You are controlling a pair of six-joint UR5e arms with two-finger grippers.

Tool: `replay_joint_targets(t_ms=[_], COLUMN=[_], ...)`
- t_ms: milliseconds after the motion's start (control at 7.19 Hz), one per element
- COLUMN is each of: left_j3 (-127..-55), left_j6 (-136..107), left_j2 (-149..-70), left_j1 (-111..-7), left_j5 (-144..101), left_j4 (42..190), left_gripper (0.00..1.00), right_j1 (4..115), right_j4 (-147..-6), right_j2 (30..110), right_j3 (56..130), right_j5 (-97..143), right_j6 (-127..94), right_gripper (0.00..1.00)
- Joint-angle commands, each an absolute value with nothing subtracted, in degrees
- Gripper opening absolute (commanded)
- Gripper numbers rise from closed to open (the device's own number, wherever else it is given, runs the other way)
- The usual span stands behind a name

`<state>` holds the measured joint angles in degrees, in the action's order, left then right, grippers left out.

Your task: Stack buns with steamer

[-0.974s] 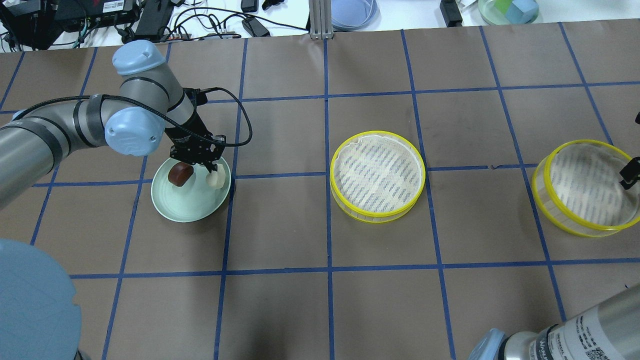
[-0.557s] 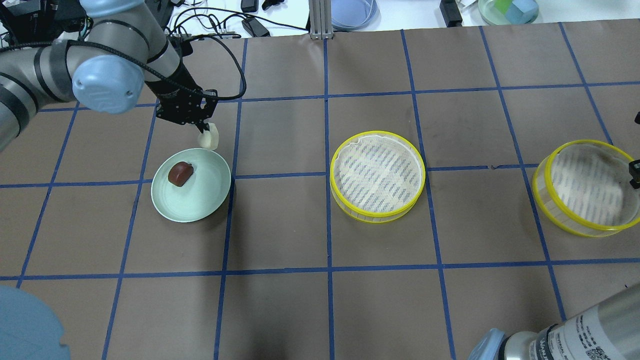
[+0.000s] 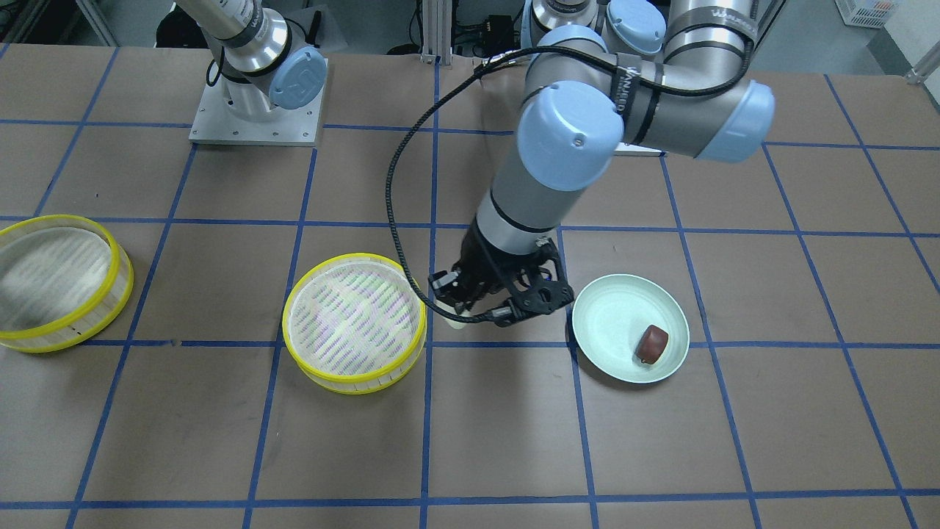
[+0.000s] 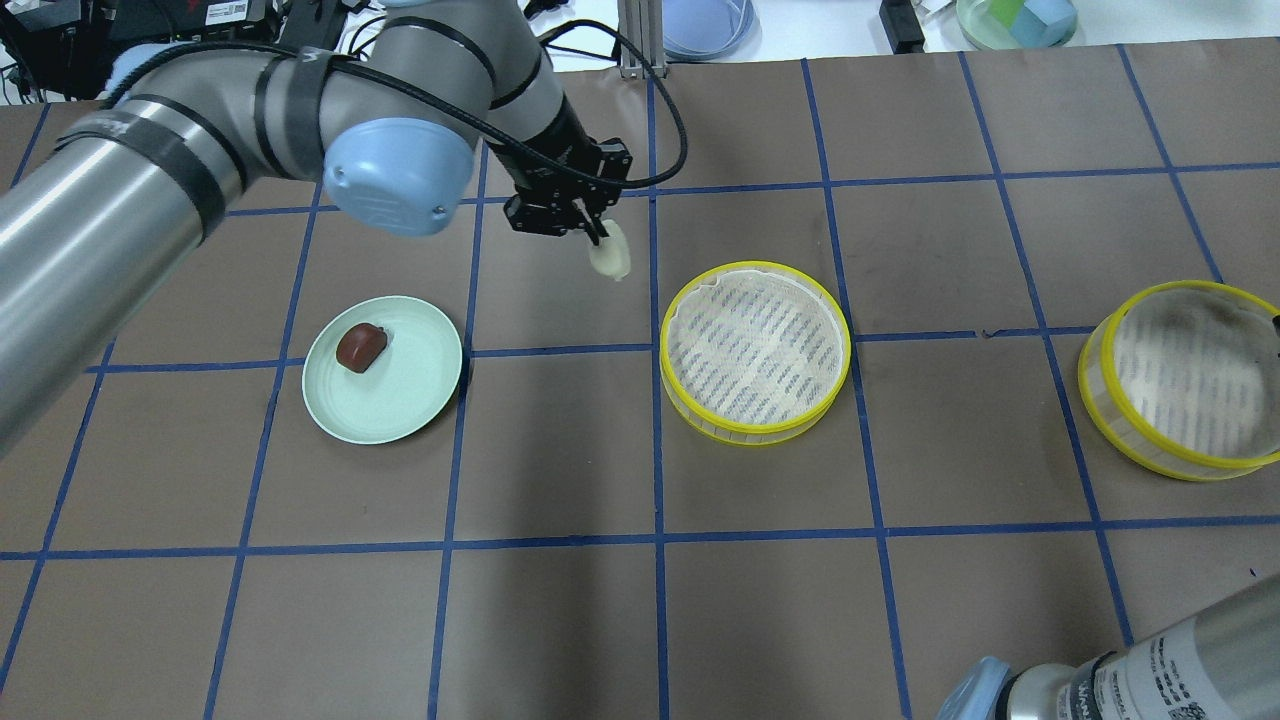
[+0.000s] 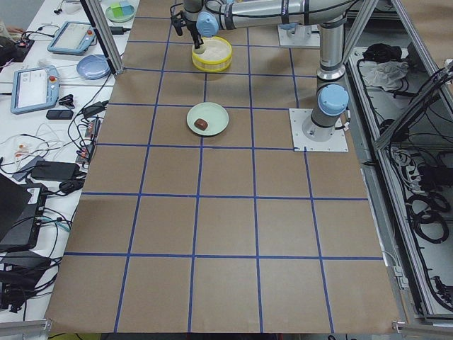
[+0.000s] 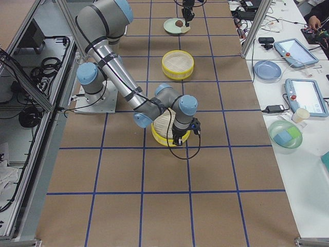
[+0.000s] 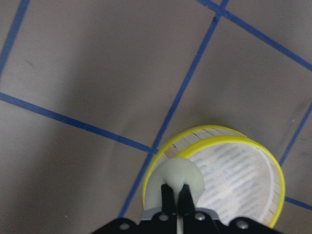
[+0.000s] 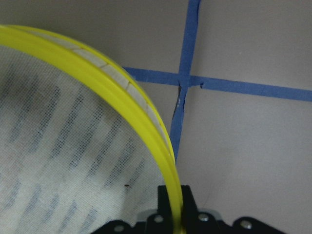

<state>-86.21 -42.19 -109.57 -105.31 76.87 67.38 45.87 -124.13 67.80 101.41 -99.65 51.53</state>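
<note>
My left gripper (image 4: 597,236) is shut on the cream-white bun (image 4: 611,257) and holds it in the air just left of the middle yellow-rimmed steamer (image 4: 755,350). In the left wrist view the bun (image 7: 173,178) sits between the fingers (image 7: 167,197), over the steamer's near rim (image 7: 214,144). The dark reddish-brown bun (image 4: 360,347) lies on the pale green plate (image 4: 400,405). My right gripper (image 8: 174,195) is shut on the yellow rim of the second steamer (image 4: 1185,378) at the far right.
The table is brown paper with a blue tape grid. Beyond its far edge lie cables, a blue plate (image 4: 705,25), a metal post (image 4: 640,40) and a green bowl with blocks (image 4: 1015,20). The left arm reaches over the table's left half.
My left gripper has lifted the cream-white bun off the green plate and carried it right, up to the middle steamer. The right steamer has shifted slightly to the right.
</note>
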Motion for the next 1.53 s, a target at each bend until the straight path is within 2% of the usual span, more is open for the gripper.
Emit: replay_joint_targets(t_ms=[0,278,417,557,696,835,1391], left_j3=[-86.4,-86.9,-87.1,-87.2,-87.6,-88.9,-88.9], left_j6=[-50.5,-51.4,-51.1,-51.2,-51.4,-51.9,-51.2], left_j2=[-111.7,-113.3,-113.7,-114.3,-114.9,-115.0,-112.9], left_j1=[-110.5,-113.1,-113.2,-113.2,-113.2,-113.3,-112.8], left_j5=[74.6,74.7,74.9,75.2,75.1,75.1,75.1], left_j4=[62.5,62.3,62.4,62.6,62.6,62.3,62.1], left_gripper=[0.00,0.00,0.11,0.50,0.71,0.98,1.00], right_j1=[46.6,50.5,54.0,57.2,61.3,64.9,75.2], right_j4=[-119.5,-113.9,-106.8,-100.3,-100.0,-100.1,-99.1], right_j2=[74.0,78.6,79.6,80.7,81.4,82.0,80.9], right_j3=[101.2,100.2,97.4,94.6,93.9,93.3,93.9], right_j5=[-99.5,-97.3,-97.2,-97.1,-97.2,-98.1,-97.0], right_j6=[51.2,46.7,40.8,34.8,32.5,29.6,18.2], right_gripper=[0.00,0.00,0.00,0.00,0.00,0.00,0.00])
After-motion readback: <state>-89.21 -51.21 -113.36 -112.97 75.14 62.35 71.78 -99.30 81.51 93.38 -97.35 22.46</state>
